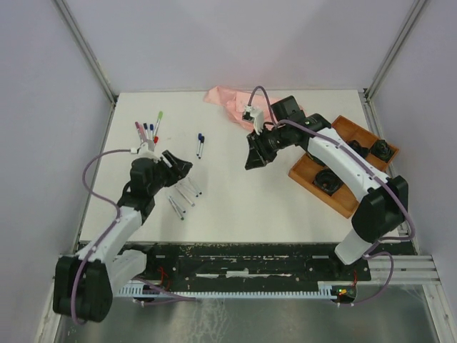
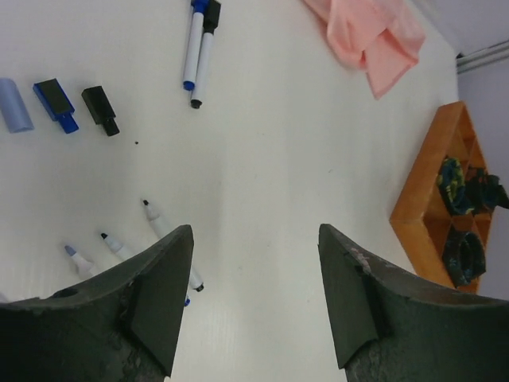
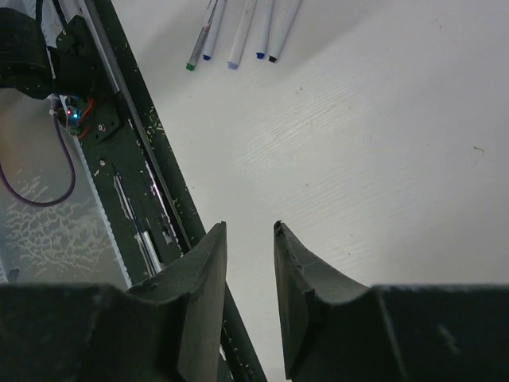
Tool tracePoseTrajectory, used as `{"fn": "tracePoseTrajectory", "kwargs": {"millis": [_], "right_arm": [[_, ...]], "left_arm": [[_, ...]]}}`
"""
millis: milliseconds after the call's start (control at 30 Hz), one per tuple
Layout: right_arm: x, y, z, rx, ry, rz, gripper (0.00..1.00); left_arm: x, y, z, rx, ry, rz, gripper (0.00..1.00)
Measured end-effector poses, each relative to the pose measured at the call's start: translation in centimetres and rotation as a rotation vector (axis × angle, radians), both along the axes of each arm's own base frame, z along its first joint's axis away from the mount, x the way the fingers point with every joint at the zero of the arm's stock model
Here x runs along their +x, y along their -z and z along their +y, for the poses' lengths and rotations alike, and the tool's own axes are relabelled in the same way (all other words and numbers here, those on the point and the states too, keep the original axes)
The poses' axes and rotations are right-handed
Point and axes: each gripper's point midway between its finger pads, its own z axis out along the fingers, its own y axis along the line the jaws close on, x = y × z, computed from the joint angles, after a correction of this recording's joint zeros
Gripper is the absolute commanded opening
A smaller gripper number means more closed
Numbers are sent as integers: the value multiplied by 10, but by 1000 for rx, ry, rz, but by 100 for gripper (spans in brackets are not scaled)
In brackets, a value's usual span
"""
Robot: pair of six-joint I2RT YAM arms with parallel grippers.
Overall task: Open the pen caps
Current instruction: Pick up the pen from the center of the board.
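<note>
The black left gripper (image 2: 254, 231) is hovering wide open (holding nothing) near thin white plastic pens (image 2: 157, 220); the right gripper (image 3: 249, 227) is gaping narrowly, empty.

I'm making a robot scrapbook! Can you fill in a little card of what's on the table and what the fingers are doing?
left fingers: wide apart, empty
right fingers: slightly apart, empty
loose pen caps: three in a row
uncapped pens: near left fingers
blue and black pens: side by side
pink cloth: crumpled, far edge
orange tray: right side
</note>
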Motion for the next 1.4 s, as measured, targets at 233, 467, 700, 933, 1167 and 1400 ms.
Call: {"fn": "tracePoseTrajectory", "kwargs": {"millis": [233,467,700,933,1167,1400], "right_arm": [[-13,-10,-9,32,-50,-56,37],[-10,-9,-13,26,-56,-72,37],[-7,-9,-15,25,-57,-81,37],[-5,-9,-17,25,-50,-84,37],[-4,-9,-19,26,-46,-83,37],[-4,-10,-19,32,-46,-80,37]], "left_arm": [[72,30,-11,129,44,152,60],[131,49,-17,336,54,238,48],[166,66,-22,496,86,314,36],[183,87,-28,576,128,387,32],[186,104,-29,611,148,445,27],[186,114,-29,635,167,471,26]]}}
